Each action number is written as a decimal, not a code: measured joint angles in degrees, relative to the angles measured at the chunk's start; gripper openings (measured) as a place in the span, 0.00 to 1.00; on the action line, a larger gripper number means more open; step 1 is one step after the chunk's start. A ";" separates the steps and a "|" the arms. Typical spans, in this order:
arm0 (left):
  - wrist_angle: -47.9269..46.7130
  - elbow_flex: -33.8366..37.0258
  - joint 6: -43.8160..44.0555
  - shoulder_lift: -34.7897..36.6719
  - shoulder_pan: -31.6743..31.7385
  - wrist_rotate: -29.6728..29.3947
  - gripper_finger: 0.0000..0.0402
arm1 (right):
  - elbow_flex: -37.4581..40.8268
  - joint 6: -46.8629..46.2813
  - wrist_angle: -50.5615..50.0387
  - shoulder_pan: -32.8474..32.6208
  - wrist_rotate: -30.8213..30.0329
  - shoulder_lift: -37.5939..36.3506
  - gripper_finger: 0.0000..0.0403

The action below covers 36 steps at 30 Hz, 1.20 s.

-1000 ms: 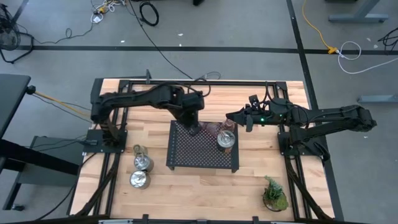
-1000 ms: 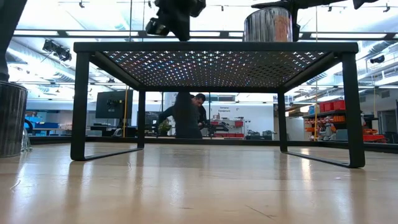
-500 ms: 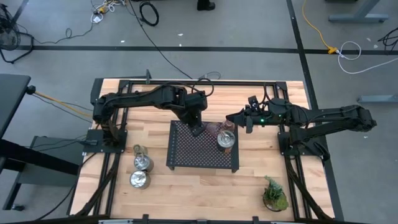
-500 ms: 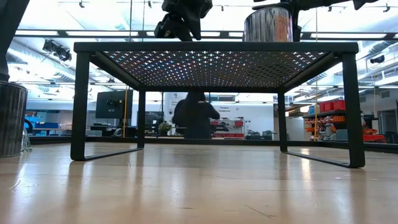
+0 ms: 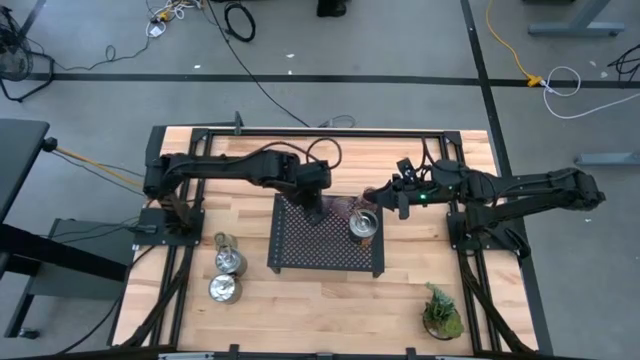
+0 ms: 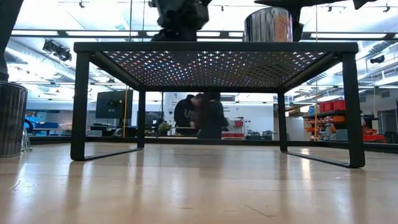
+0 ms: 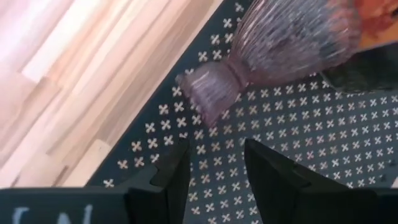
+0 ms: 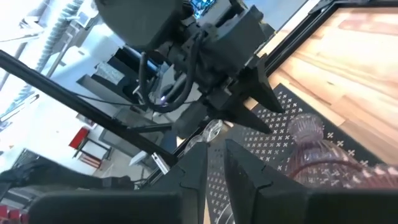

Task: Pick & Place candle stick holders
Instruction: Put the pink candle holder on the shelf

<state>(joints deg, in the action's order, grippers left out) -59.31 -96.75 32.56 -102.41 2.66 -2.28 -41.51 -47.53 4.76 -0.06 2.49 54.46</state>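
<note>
A pink ribbed glass cup (image 7: 280,43) lies on its side on the black perforated tray (image 5: 320,245), near the tray's far edge, its foot (image 7: 208,93) toward my left gripper. My left gripper (image 7: 214,152) is open just short of the foot, low over the tray, touching nothing. It also shows in the high view (image 5: 316,210). An orange-red thing (image 7: 379,12) shows beside the cup. One silver holder (image 5: 364,224) stands on the tray. Two silver holders (image 5: 230,260) (image 5: 224,289) stand on the table left of the tray. My right gripper (image 5: 372,193) hovers by the tray's far right corner, its fingers a narrow gap apart (image 8: 216,149) and empty.
A small potted plant (image 5: 440,315) stands at the table's near right. The tray stands on legs (image 6: 79,106) above the table. A black frame (image 5: 320,132) runs along the table's far edge. People stand in the room behind (image 6: 199,115).
My left gripper has come down a little over the tray and has opened wider, coming closer to the lying pink cup. The people in the room behind have moved.
</note>
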 joint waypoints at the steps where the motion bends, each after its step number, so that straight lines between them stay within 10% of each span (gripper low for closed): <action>1: 0.80 1.51 0.71 1.01 0.02 -0.08 0.38 | 0.01 -0.01 -0.18 -0.19 -0.01 0.00 0.13; 23: 39.45 33.20 6.34 19.02 3.53 7.03 0.35 | -0.01 -1.37 -0.27 -0.46 -5.91 0.00 0.13; 36: 44.46 36.42 2.75 18.95 5.47 8.32 0.35 | -0.01 -1.32 3.53 -0.50 -9.17 -0.02 0.13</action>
<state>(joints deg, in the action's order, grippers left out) -14.85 -60.34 35.31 -83.46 8.13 6.03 -41.52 -48.85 8.29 -0.56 -6.68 54.43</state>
